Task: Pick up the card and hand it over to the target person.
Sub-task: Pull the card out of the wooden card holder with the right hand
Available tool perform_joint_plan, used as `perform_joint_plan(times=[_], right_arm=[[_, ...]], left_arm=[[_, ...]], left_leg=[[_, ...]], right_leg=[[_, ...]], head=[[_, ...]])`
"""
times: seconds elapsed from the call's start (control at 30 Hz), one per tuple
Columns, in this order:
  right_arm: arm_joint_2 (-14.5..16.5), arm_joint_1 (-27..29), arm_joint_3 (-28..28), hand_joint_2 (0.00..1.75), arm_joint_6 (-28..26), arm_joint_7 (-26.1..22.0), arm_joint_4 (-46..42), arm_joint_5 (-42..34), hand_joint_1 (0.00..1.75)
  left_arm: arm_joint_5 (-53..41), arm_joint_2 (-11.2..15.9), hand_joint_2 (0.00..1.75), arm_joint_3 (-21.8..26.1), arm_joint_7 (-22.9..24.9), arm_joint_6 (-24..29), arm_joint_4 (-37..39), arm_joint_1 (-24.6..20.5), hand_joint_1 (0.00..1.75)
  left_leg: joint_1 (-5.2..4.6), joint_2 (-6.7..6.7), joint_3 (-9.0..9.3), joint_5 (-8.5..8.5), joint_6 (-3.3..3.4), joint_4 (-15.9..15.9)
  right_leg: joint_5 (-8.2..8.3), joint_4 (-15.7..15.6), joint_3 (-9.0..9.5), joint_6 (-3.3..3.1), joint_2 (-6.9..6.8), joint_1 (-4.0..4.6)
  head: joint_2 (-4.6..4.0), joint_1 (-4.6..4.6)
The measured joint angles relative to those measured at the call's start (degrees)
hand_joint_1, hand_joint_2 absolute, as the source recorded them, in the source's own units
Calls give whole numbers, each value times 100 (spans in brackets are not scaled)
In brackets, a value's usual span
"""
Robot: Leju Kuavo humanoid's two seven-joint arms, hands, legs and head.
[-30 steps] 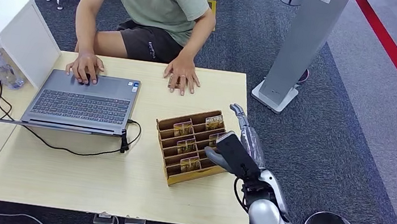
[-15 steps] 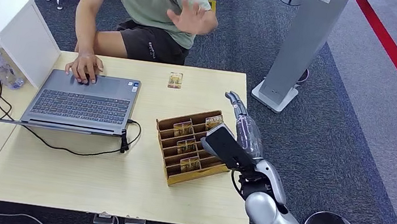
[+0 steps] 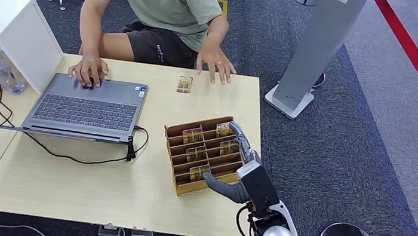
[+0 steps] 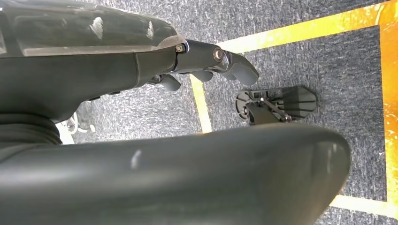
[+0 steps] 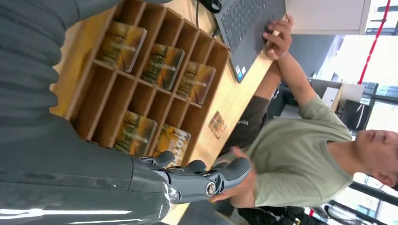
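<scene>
right hand [image 3: 245,173] over the cardboard card rack [image 3: 183,184], fingers [image 3: 239,135] close together and holding nothing, loose card [image 3: 184,84] on the counter [image 3: 96,185] near a person's hand [image 3: 216,63]

Bright, even light; window glare
</scene>
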Motion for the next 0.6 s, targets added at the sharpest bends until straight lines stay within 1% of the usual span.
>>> perform_joint_plan(times=[0.4, 0.5, 0.6], right_arm=[[93, -395, 198, 175, 91, 111, 135, 254, 0], [122, -638, 285, 175, 8, 267, 227, 491, 0], [107, -946, 393, 175, -77, 567, 327, 764, 0]], left_arm=[[125, -25, 0, 51, -37, 57, 4, 1, 0], [129, -23, 0, 19, -18, 67, -5, -3, 0], [114, -12, 0, -37, 8, 58, -17, -9, 0]], left_leg=[[-1, 19, -8, -4, -1, 8], [-1, 22, -7, -4, -1, 8], [-2, 31, -8, -3, -1, 7]], right_leg=[[1, 10, -14, 0, 19, -2], [2, 10, -14, 0, 22, -2], [5, 11, -19, -1, 31, -3]], head=[[0, 0], [0, 0], [0, 0]])
